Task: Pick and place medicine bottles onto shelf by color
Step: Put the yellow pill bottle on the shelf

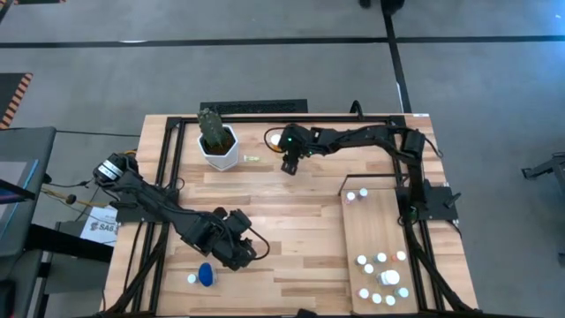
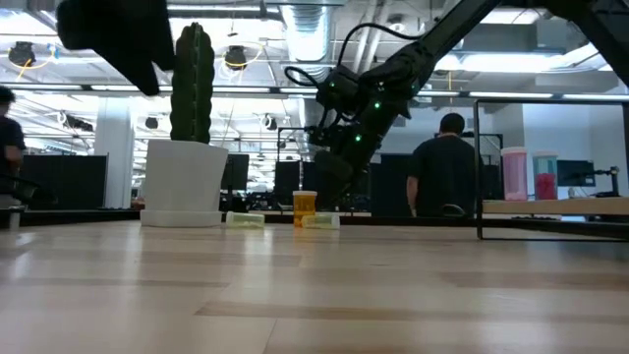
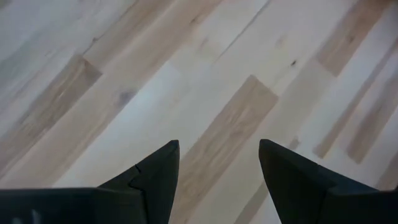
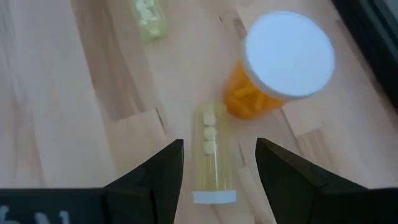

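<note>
- Right gripper: fingers apart, above one lying yellow vial; one orange bottle and a second yellow vial nearby.
- Left gripper: fingers apart, nothing between.

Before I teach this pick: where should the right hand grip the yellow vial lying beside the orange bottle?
Grip the yellow vial across its mid-body, coming from above. It lies flat, its length running between the right hand's open fingers, clear of the upright orange bottle.

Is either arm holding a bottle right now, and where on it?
Nothing is held. The right gripper hovers with jaws open above a lying yellow-green vial beside the orange bottle. The left gripper is open over bare tabletop.
</note>
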Motion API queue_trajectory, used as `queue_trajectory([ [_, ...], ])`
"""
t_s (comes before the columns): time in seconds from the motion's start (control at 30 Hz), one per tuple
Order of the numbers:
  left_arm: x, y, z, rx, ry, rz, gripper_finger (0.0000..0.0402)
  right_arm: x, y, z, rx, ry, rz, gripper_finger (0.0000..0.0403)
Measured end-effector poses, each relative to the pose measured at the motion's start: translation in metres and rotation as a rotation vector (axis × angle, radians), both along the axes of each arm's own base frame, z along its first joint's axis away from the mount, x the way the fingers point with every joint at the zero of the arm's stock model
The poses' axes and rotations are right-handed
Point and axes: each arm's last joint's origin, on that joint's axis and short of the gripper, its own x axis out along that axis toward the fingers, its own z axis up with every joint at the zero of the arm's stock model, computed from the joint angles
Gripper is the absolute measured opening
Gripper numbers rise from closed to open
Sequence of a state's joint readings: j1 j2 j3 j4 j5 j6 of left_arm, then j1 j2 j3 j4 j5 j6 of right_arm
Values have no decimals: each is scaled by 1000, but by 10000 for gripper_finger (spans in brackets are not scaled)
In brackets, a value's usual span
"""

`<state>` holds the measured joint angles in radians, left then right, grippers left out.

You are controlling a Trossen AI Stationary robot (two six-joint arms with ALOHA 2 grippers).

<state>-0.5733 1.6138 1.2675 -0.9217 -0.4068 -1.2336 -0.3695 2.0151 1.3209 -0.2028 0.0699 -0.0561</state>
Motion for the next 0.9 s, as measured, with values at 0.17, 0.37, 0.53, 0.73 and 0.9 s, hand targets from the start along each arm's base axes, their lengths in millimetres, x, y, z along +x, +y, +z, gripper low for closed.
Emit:
queue_trajectory([
  [0.17,-6,0,2,10,20,-8,208,0,-3,1,-14,-13,-10,221],
  [0.37,-7,0,2,18,28,-11,208,-1,-6,0,-10,-3,-15,221],
  [0.53,-8,1,2,26,38,-16,208,-3,-4,-2,23,16,4,221],
  [0.73,-7,1,2,33,41,-28,208,-5,-7,-3,20,26,14,221],
  [0.9,-7,1,2,36,43,-33,208,-10,-10,-5,13,77,62,221],
])
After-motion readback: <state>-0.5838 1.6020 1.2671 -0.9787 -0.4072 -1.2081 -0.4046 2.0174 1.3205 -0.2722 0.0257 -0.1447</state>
